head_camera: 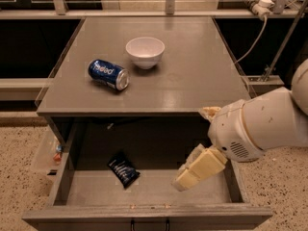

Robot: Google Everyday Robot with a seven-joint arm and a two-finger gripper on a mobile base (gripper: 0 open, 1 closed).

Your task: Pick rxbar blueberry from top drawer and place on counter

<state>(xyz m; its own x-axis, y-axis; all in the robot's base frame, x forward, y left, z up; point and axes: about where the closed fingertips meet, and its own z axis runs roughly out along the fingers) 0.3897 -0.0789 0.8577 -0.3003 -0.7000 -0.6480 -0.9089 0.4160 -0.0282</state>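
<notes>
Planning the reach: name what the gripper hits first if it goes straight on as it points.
Probably the bare floor of the top drawer, right of the rxbar blueberry. The gripper slants down-left over the drawer's right half; depth is unclear.

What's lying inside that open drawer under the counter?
One dark snack bar, the rxbar blueberry, lies on the grey floor of the top drawer, left of middle. The gripper hangs over the right side and hides the floor beneath it.

One camera, high in front, looks down closely on counter (192, 81) and top drawer (159, 195); gripper (185, 179) hangs lower right.
</notes>
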